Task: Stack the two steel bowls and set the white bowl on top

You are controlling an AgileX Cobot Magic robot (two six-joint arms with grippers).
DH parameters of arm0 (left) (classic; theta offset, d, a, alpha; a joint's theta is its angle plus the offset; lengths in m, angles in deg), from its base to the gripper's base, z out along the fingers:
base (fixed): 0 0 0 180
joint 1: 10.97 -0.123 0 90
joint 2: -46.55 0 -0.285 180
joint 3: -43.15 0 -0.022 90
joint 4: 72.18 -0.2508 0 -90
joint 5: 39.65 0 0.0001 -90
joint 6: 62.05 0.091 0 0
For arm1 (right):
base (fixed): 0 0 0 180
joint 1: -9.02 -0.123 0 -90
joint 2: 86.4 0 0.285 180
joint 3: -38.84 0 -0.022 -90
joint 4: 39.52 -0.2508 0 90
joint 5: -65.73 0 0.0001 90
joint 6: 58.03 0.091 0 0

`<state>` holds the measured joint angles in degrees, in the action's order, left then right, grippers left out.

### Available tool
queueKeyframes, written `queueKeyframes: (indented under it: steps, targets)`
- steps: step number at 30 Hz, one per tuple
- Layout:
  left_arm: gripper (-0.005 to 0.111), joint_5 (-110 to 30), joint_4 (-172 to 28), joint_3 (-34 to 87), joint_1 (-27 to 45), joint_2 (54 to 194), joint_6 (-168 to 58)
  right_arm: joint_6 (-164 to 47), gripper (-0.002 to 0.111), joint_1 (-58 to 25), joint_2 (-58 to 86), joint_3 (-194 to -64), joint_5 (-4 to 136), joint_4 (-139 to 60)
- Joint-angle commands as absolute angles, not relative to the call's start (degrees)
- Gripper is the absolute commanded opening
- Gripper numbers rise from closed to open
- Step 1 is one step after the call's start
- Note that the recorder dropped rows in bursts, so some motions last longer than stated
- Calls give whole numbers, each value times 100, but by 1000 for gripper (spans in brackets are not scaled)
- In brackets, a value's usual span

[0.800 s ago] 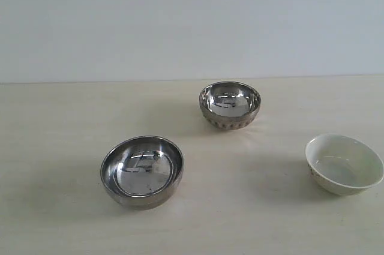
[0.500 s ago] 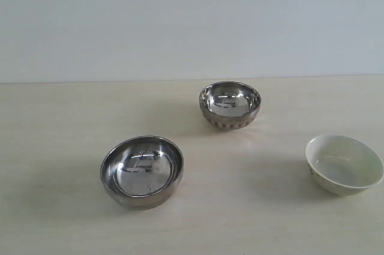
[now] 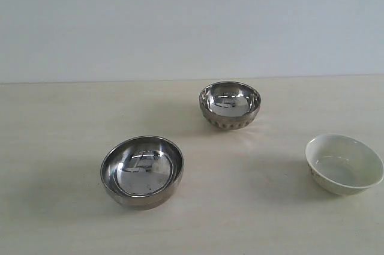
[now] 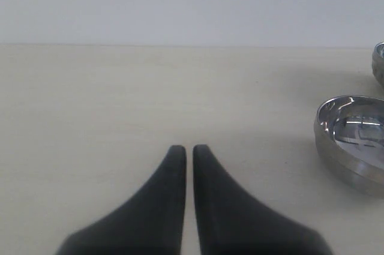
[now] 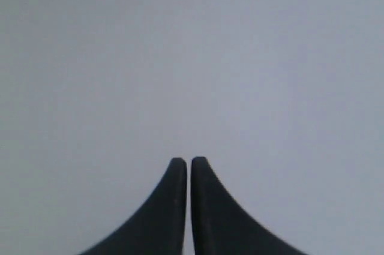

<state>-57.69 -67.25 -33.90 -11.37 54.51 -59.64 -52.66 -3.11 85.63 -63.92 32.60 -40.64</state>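
Three bowls stand apart on the pale table. The wider smooth steel bowl (image 3: 142,171) is at front left, and it shows again at the edge of the left wrist view (image 4: 354,138). The smaller ribbed steel bowl (image 3: 230,105) is further back near the middle; a sliver of it (image 4: 379,63) shows in the left wrist view. The white bowl (image 3: 344,163) sits at the right. My left gripper (image 4: 189,148) is shut and empty, low over bare table, away from the smooth bowl. My right gripper (image 5: 189,160) is shut and empty, facing only a blank grey wall. Neither gripper appears in the exterior view.
The pale wooden table (image 3: 60,123) runs back to a plain grey-white wall (image 3: 180,21). Nothing else stands on it besides the three bowls.
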Motion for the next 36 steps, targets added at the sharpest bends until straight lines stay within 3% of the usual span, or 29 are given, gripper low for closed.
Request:
queueKeyframes:
  steps: [1, 8, 16, 20, 24, 26, 31, 36]
  targets:
    - [4, -5725, -6725, -3407, -1109, 5434, -5991, -4955, 0, -293, 8582, -6568, 2997, -4020]
    - [4, -5725, -6725, -3407, -1109, 5434, -5991, -4956, 0, -293, 8582, -7737, 5106, -4020]
    - [4, -5725, -6725, -3407, -1109, 5434, -5991, -4995, 1, -293, 8242, -8648, 6133, -4020]
    - [4, -5725, -6725, -3407, -1109, 5434, -5991, -4995, 20, -293, 7774, -9023, 6505, -4020]
    - [4, -5725, -6725, -3407, -1109, 5434, -5991, -4929, 56, -293, 7249, -9410, 6852, -4020]
    - [4, -5725, -6725, -3407, -1109, 5434, -5991, -4915, 67, -293, 6956, -9596, 7041, -4020]
    - [4, -5725, -6725, -3407, -1109, 5434, -5991, -5063, 81, -293, 6321, -9876, 7211, -4020]
    - [4, -5725, -6725, -3407, -1109, 5434, -5991, -5005, 82, -293, 5795, -9889, 7428, -4044]
